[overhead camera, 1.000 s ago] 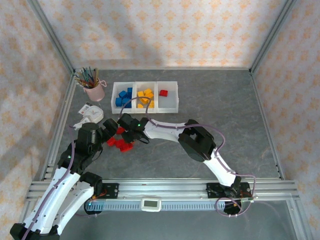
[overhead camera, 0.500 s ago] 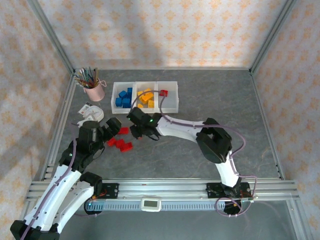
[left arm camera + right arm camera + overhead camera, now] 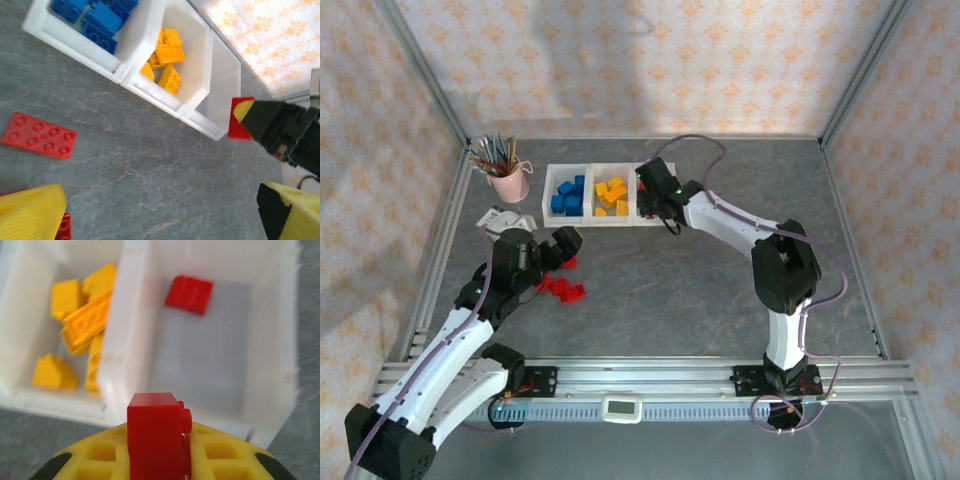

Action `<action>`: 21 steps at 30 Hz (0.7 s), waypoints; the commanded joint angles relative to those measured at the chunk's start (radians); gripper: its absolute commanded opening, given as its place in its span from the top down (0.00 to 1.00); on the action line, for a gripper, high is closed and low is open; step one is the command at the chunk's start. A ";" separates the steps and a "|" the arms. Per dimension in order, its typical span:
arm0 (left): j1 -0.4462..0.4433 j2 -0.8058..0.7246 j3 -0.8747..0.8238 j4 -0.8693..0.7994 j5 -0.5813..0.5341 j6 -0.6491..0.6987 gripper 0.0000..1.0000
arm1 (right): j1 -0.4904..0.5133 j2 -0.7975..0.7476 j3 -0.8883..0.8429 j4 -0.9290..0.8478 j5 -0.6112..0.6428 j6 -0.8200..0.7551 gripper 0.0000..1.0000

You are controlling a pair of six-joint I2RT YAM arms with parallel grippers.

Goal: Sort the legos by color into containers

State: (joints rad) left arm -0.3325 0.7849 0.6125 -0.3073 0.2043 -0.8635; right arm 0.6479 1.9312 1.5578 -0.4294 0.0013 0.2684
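Note:
The containers [image 3: 610, 222] form a white row of three bins: blue legos [image 3: 566, 195] in the left one, yellow legos [image 3: 611, 194] in the middle one. My right gripper [image 3: 648, 200] hangs over the near wall of the right bin [image 3: 272, 340], shut on a red brick [image 3: 157, 435]. Another red brick [image 3: 189, 294] lies inside that bin. My left gripper [image 3: 560, 252] stands open over bare table, next to loose red legos [image 3: 563, 288]. In the left wrist view a flat red plate [image 3: 39, 136] lies left of the left gripper [image 3: 160, 215], and the held red brick [image 3: 241, 119] shows beside the bins.
A pink cup of pencils [image 3: 508, 180] stands left of the bins. A white object [image 3: 500, 218] lies just below it. Metal frame rails run along the table's sides.
My right gripper has carried the red brick from the pile on the table up and right to the right bin. My left gripper has shifted slightly toward the bins, still open.

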 commanded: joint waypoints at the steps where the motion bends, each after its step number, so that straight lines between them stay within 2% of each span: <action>1: -0.027 0.036 0.023 0.101 0.018 0.003 0.01 | -0.026 0.073 0.086 0.034 0.062 -0.024 0.76; 7: -0.056 0.108 0.033 0.190 0.020 -0.013 0.01 | -0.055 0.220 0.244 0.021 0.098 -0.077 0.75; 10: -0.058 0.132 0.045 0.204 0.018 -0.013 0.01 | -0.062 0.275 0.315 0.001 0.110 -0.087 0.69; 12: -0.059 0.140 0.049 0.212 0.018 -0.013 0.01 | -0.063 0.288 0.346 -0.012 0.105 -0.095 0.59; 17: -0.059 0.143 0.051 0.217 0.015 -0.005 0.01 | -0.062 0.256 0.346 -0.024 0.088 -0.095 0.53; 21: -0.059 0.133 0.061 0.182 -0.006 0.010 0.01 | -0.043 0.164 0.250 0.001 0.063 -0.092 0.51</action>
State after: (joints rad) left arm -0.3847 0.9264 0.6312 -0.1371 0.2096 -0.8658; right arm 0.5934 2.2059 1.8519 -0.4221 0.0597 0.1848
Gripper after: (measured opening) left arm 0.992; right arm 0.484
